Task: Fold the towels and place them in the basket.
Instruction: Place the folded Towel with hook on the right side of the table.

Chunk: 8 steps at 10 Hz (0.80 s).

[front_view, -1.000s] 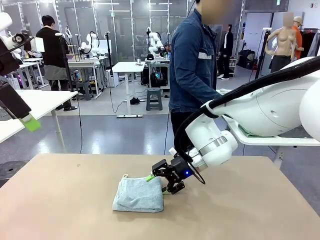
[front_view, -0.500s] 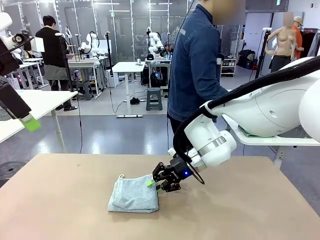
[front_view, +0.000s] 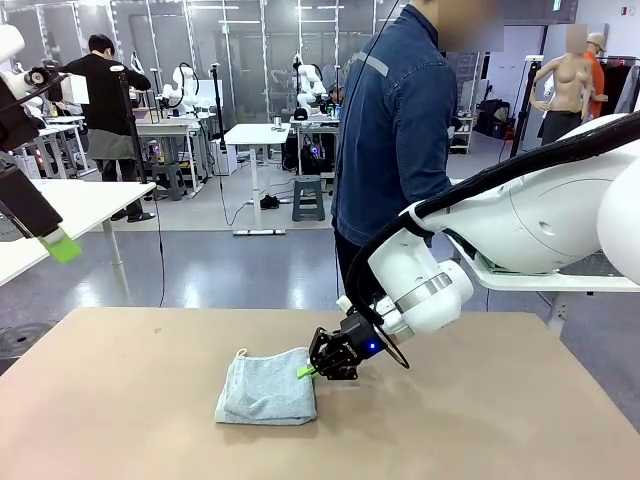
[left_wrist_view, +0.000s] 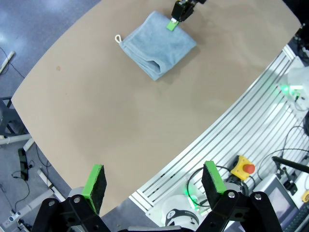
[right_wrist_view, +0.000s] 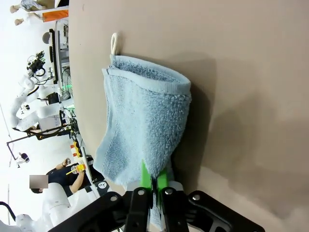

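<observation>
One light blue-grey towel (front_view: 268,388) lies folded on the table (front_view: 120,400), near the table's middle. The right gripper (front_view: 306,370) sits low over the table at the towel's right edge. Its two green pads (right_wrist_view: 145,180) are pressed almost together, pinching that edge of the terry between them. The towel stretches away from the fingertips toward the table's left side, and its cord loop (front_view: 243,353) lies flat on the table at the far left corner.

The left gripper (left_wrist_view: 153,181) hangs well above the table's left side, clear of everything, with its fingers spread wide apart and nothing between them.

The front view shows one person (front_view: 400,130) in a denim jacket standing at the table's far edge, turned sideways. The left wrist view looks down on the whole table from high up, with the towel small at the top and the right gripper's green tip on its edge. The same view takes in a slotted metal frame (left_wrist_view: 251,130) along the table's near edge and one yellow box with a red button (left_wrist_view: 243,168) beyond it. The right wrist view gives the close detail: the towel's stacked layers, its rolled fold and the clamped hem.

By count there is one towel, one loop, two grippers and one person at the table.
</observation>
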Each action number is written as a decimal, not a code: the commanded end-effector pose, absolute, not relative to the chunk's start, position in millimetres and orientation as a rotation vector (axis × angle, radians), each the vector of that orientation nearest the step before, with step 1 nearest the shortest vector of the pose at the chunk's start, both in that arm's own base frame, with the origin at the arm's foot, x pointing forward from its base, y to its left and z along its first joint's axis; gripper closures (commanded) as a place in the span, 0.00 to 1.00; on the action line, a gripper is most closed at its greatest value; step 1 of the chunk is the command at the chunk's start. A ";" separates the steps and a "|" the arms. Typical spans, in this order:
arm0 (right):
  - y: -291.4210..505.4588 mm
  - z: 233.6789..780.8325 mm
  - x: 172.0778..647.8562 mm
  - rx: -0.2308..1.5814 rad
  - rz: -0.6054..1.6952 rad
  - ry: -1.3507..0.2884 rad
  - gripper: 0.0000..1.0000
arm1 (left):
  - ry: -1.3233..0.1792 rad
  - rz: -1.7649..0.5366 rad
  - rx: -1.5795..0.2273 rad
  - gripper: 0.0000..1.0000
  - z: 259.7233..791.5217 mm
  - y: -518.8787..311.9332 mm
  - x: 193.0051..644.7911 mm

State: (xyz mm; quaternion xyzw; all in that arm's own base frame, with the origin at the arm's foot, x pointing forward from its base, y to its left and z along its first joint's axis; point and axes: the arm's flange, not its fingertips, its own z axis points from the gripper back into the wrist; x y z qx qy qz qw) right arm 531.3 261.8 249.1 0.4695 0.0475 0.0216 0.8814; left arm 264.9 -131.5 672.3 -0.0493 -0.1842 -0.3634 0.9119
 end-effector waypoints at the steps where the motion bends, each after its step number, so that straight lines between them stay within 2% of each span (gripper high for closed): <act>1: 271.7 244.7 536.3 0.968 0.024 0.123 1.00 | -0.373 -0.768 -0.100 0.00 672.5 -130.4 264.4; 6: 261.8 249.1 531.3 0.978 0.045 0.099 1.00 | -0.373 -0.768 -0.100 0.00 672.5 -130.4 264.4; 7: 262.0 246.7 530.7 0.977 0.043 0.103 0.95 | -0.373 -0.768 -0.100 0.00 672.5 -130.4 264.4; 8: 247.3 258.1 530.4 0.984 0.057 0.093 0.95 | -0.373 -0.768 -0.100 0.00 672.5 -130.4 264.4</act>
